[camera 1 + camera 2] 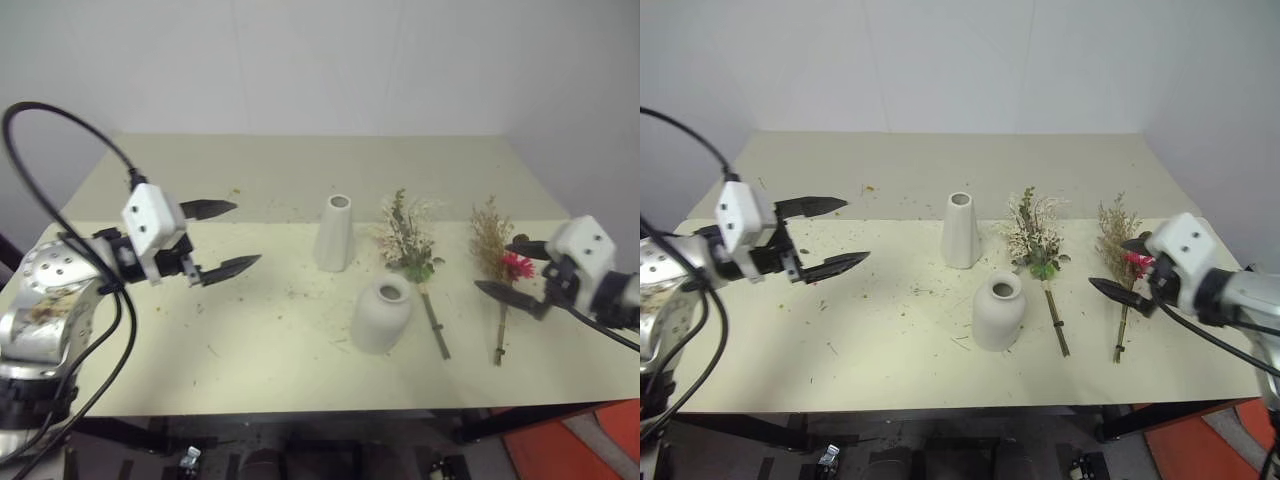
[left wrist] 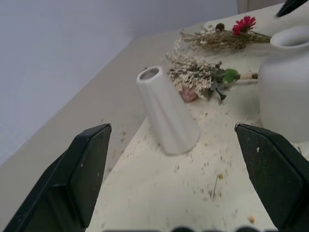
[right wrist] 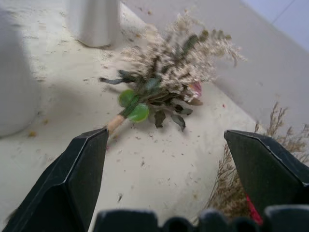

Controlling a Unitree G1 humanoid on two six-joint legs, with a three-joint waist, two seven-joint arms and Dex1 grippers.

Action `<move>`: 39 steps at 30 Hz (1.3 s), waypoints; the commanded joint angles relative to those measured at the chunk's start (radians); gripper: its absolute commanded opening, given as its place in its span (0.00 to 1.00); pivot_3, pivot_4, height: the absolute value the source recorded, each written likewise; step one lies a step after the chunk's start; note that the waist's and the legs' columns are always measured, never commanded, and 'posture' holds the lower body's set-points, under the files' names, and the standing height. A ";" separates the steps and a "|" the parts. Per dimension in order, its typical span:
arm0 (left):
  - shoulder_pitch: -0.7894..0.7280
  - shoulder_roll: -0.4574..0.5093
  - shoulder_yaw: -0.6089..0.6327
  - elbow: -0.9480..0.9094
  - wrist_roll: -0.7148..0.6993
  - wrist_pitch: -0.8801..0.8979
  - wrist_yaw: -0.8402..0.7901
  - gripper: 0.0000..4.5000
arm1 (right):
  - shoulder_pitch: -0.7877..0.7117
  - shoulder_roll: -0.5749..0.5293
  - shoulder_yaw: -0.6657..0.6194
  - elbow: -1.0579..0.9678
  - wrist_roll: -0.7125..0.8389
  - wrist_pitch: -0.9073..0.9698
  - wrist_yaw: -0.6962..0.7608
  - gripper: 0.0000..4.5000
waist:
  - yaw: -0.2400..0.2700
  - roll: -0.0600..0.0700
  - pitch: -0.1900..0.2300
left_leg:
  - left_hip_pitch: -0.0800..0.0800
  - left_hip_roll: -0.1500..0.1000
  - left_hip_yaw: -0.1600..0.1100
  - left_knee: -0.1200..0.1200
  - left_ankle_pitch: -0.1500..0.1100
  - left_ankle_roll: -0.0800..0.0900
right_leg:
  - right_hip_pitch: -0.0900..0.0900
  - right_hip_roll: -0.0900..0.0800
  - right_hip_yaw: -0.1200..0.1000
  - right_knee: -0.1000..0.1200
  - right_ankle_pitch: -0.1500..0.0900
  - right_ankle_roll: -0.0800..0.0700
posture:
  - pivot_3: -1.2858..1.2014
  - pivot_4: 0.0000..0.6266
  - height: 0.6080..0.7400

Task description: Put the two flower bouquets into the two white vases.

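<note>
Two bouquets lie flat on the table (image 1: 200,370), stems toward the robot; the right gripper (image 1: 512,268), wide open and empty, hovers beside the grass bouquet (image 1: 497,262), nearer than the open, empty left gripper (image 1: 222,238).

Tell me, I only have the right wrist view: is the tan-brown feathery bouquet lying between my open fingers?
Observer: No. The head view shows the right gripper open just above the tan-brown feathery bouquet with the pink-red flower, which lies flat on the beige table.
Operator: Where are the vases?
Observer: The tall tapering white ceramic vase stands upright left of the cream-white bouquet with green leaves; the squat rounded white vase stands nearer the robot.
Operator: And the other arm?
Observer: The left gripper is open, holding nothing, left of the tall vase.
</note>
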 commanded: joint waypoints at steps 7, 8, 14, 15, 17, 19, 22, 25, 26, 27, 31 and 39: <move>-0.125 -0.079 -0.118 0.086 0.072 -0.074 -0.039 0.99 | -0.319 0.109 0.233 0.085 -0.038 0.437 -0.124 1.00 | 0.000 0.000 0.000 | -0.006 0.000 -0.002 0.001 0.000 0.000 | -0.004 0.000 -0.001 -0.001 0.001 0.000 | 0.52 0.24 1.00; -0.122 -0.083 -0.124 0.091 0.079 -0.080 -0.040 0.99 | -0.340 0.118 0.250 0.100 -0.041 0.469 -0.126 1.00 | 0.002 0.000 0.000 | -0.006 0.000 -0.002 0.001 0.000 0.000 | -0.004 0.000 -0.001 -0.001 0.001 0.000 | 0.52 0.24 1.00; -0.082 -0.118 -0.145 0.070 0.093 -0.079 -0.026 0.99 | -0.424 0.173 0.323 0.201 -0.059 0.557 -0.140 1.00 | 0.003 0.000 0.000 | -0.007 0.000 -0.002 0.002 0.000 0.000 | -0.004 0.000 -0.002 -0.001 0.001 0.000 | 0.52 0.24 1.00; -0.077 -0.124 -0.149 0.061 0.093 -0.075 -0.024 0.99 | -0.430 0.175 0.337 0.211 -0.062 0.559 -0.135 1.00 | 0.004 0.000 0.000 | -0.007 0.000 -0.002 0.002 0.000 0.000 | -0.004 0.000 -0.002 -0.001 0.001 0.000 | 0.52 0.24 1.00; -0.064 -0.131 -0.161 0.040 0.097 -0.071 -0.020 0.99 | -0.436 0.180 0.351 0.228 -0.059 0.570 -0.123 1.00 | 0.004 0.000 0.000 | -0.008 0.000 -0.003 0.002 0.000 0.000 | -0.004 0.000 -0.002 -0.001 0.001 0.000 | 0.52 0.24 1.00; -0.054 -0.140 -0.169 0.026 0.100 -0.067 -0.012 0.99 | -0.445 0.188 0.373 0.261 -0.064 0.574 -0.113 1.00 | 0.003 0.000 0.000 | -0.008 0.000 -0.003 0.002 0.000 0.000 | -0.004 0.000 -0.002 -0.001 0.001 0.000 | 0.52 0.24 1.00; -0.047 -0.150 -0.177 0.012 0.108 -0.060 0.001 0.99 | -0.461 0.200 0.393 0.319 -0.076 0.559 -0.099 1.00 | 0.002 0.000 0.000 | -0.008 0.000 -0.003 0.003 0.000 0.000 | -0.004 0.000 -0.002 -0.001 0.001 0.000 | 0.52 0.24 1.00; -0.035 -0.150 -0.178 -0.001 0.113 -0.058 0.008 1.00 | -0.491 0.227 0.382 0.377 -0.082 0.551 -0.110 0.80 | -0.001 0.000 0.000 | -0.007 0.000 -0.003 0.003 0.000 0.000 | -0.004 0.000 -0.002 0.000 0.001 0.000 | 0.52 0.24 1.00; -0.031 -0.156 -0.169 -0.003 0.103 -0.058 0.014 1.00 | -0.504 0.236 0.379 0.398 -0.085 0.553 -0.113 0.73 | -0.003 0.000 0.000 | -0.007 0.000 -0.003 0.003 0.000 0.000 | -0.004 0.001 -0.002 0.000 0.001 0.000 | 0.52 0.24 1.00; -0.031 -0.166 -0.153 -0.006 0.083 -0.053 0.021 1.00 | -0.514 0.241 0.380 0.414 -0.088 0.555 -0.111 0.67 | -0.003 0.000 0.000 | -0.007 0.000 -0.003 0.003 0.000 0.000 | -0.004 0.001 -0.002 0.000 0.001 0.000 | 0.52 0.24 1.00; -0.037 -0.176 -0.107 -0.007 0.044 -0.042 0.040 1.00 | -0.552 0.264 0.386 0.496 -0.102 0.540 -0.104 0.36 | -0.002 0.000 0.000 | -0.007 0.000 -0.003 0.003 0.000 0.000 | -0.004 0.001 -0.002 0.000 0.001 0.000 | 0.52 0.24 1.00; -0.022 -0.158 -0.101 0.000 0.061 -0.048 0.051 1.00 | -0.604 0.281 0.329 0.550 -0.157 0.479 -0.192 0.05 | -0.001 0.000 0.000 | -0.008 0.000 -0.003 0.003 0.000 0.000 | -0.004 0.000 -0.002 0.000 0.002 0.000 | 0.52 0.24 1.00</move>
